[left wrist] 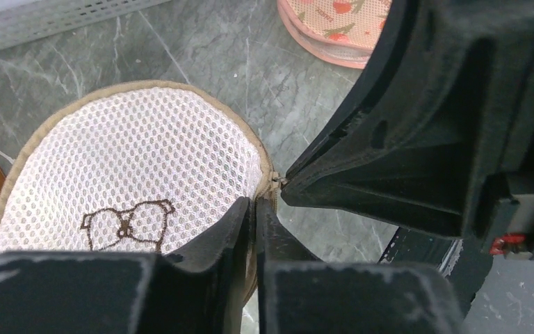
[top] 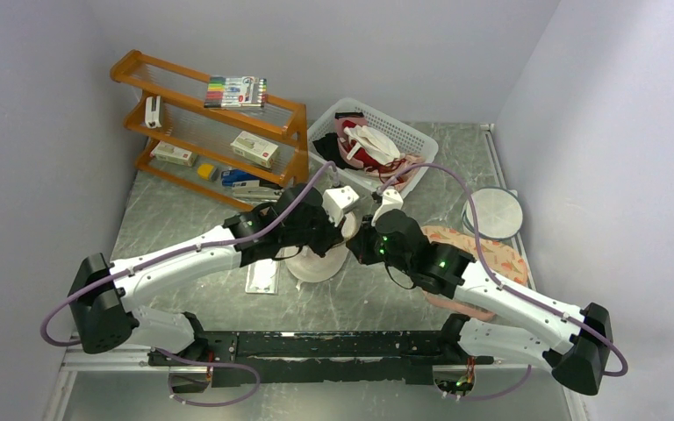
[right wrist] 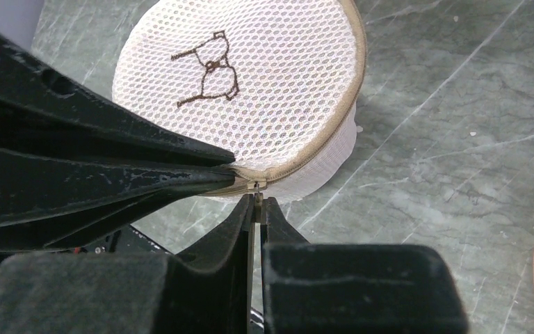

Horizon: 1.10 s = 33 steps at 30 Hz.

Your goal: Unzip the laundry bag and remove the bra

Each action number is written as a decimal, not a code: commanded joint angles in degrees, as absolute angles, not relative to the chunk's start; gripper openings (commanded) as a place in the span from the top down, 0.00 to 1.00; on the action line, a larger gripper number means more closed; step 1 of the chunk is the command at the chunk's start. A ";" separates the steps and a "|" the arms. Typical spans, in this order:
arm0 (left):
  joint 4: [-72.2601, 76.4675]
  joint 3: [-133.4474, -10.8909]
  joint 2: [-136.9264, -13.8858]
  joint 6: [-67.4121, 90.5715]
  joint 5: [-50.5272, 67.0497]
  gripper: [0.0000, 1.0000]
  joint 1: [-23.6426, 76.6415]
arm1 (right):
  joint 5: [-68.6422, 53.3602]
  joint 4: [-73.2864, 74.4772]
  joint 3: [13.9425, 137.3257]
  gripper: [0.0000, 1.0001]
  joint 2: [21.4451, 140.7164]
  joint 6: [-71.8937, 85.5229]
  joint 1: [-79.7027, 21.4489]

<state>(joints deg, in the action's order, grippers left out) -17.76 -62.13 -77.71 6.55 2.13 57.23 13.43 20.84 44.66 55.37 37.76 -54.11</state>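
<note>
The laundry bag point(top: 318, 263) is a round cream mesh pouch with a beige zip rim and a dark emblem on its face; it is held up over mid-table, also in the left wrist view point(left wrist: 132, 167) and the right wrist view point(right wrist: 250, 90). My left gripper point(left wrist: 256, 205) is shut on the bag's beige rim beside the zip slider. My right gripper point(right wrist: 258, 200) is shut on the small zip pull point(right wrist: 257, 191) at the rim. The two grippers meet tip to tip at the bag's right edge point(top: 355, 239). The zip looks closed. The bra is hidden.
Peach fruit-patterned pads point(top: 483, 254) lie right of the bag under my right arm. A grey round disc point(top: 496, 212) sits at back right. A white basket point(top: 373, 145) of clothes stands behind. An orange shelf rack point(top: 211, 123) stands at back left. A flat white packet point(top: 261, 276) lies left of the bag.
</note>
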 commanded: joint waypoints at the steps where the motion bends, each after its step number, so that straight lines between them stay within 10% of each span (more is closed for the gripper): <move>1: -16.45 -62.20 -74.47 4.09 4.01 0.88 57.40 | 12.49 19.85 44.99 1.00 54.54 39.68 -53.98; 14: -15.30 -59.63 -67.81 5.74 2.64 0.93 57.39 | 19.19 27.98 51.60 1.00 59.98 33.77 -49.66; 33: -18.59 -54.51 -63.76 15.90 4.94 0.89 57.39 | -10.29 21.28 51.91 1.00 63.47 23.94 -33.46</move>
